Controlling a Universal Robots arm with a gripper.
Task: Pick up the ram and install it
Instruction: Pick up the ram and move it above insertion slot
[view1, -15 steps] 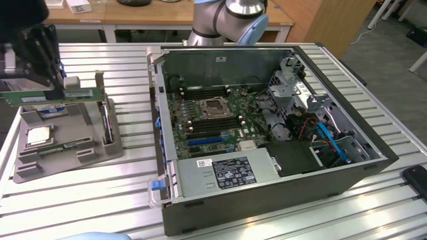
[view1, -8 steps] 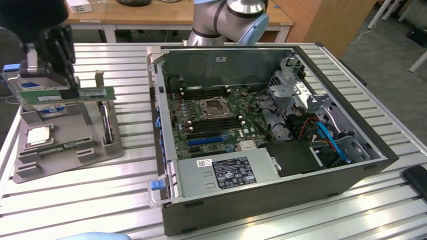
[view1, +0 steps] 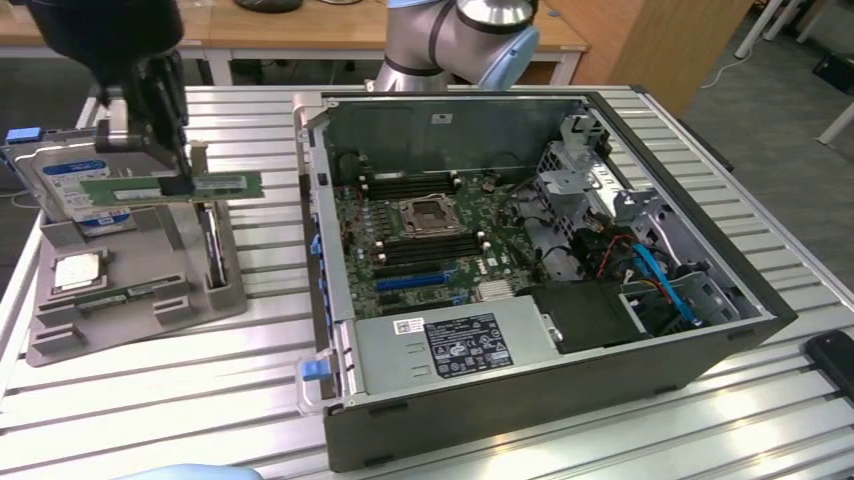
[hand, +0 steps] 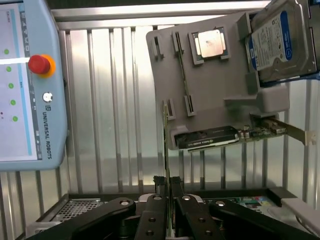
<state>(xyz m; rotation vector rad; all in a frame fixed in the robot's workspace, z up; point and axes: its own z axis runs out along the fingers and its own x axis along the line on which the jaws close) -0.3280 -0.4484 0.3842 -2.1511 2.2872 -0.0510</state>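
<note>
The ram (view1: 167, 187) is a long green stick, held level above the grey parts tray (view1: 134, 320) at the exterior view's left. My gripper (view1: 178, 183) is shut on it near its middle. In the wrist view the ram (hand: 166, 145) shows edge-on as a thin line sticking out from between the black fingers (hand: 156, 187), and my gripper (hand: 167, 182) hangs over the tray (hand: 215, 95). The open computer case (view1: 667, 370) lies to the exterior view's right, its motherboard memory slots (view1: 400, 250) flanking the CPU socket (view1: 427, 214).
The tray holds a second green stick (view1: 134, 292), a silver CPU (view1: 80, 270), a hard drive with a blue-white label (view1: 87, 185) and an upright graphics card (hand: 207, 137). A teach pendant (hand: 30, 85) lies on the slatted table. The arm's base (view1: 461, 40) stands behind the case.
</note>
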